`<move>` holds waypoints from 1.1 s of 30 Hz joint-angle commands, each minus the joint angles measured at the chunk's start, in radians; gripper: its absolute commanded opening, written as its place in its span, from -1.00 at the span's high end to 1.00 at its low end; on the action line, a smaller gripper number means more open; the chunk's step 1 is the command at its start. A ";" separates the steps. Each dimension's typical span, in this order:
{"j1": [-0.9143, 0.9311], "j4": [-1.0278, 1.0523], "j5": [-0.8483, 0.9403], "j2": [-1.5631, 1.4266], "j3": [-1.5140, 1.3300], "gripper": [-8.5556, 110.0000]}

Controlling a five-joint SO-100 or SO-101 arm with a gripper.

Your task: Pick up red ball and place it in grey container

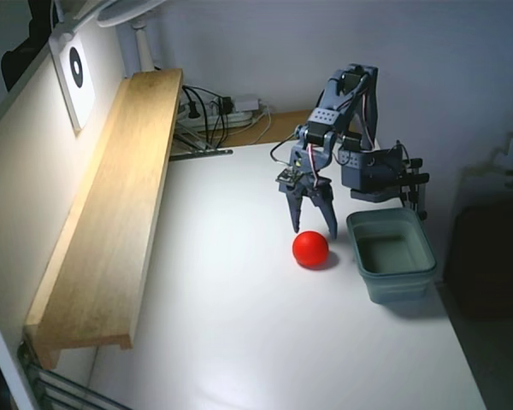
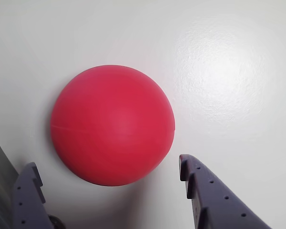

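your red ball (image 1: 310, 248) sits on the white table (image 1: 239, 325), just left of the grey container (image 1: 392, 254) in the fixed view. your gripper (image 1: 315, 231) hangs right behind the ball, spread wide, both fingers (image 2: 214, 195) clear of it.

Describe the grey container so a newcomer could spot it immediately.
In the fixed view, find the white table and the dark arm at its far right. The grey container sits just below the arm's base, right of the red ball. It is the only open rectangular tub, grey-green and empty.
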State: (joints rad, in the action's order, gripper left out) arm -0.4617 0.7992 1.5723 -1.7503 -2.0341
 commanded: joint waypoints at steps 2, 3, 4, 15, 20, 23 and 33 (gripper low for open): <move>-0.010 -0.014 -0.002 -0.017 0.005 0.21; -0.010 -0.014 -0.002 -0.017 0.005 0.21; -0.010 -0.014 -0.002 -0.017 0.005 0.21; -0.010 -0.026 -0.002 0.075 0.085 0.21; -0.010 -0.031 -0.002 0.135 0.140 0.21; -0.010 -0.031 -0.002 0.138 0.143 0.21; -0.010 -0.031 -0.002 0.138 0.143 0.21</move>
State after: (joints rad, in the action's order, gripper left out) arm -0.4617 0.7747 1.5723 -1.5999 -1.9359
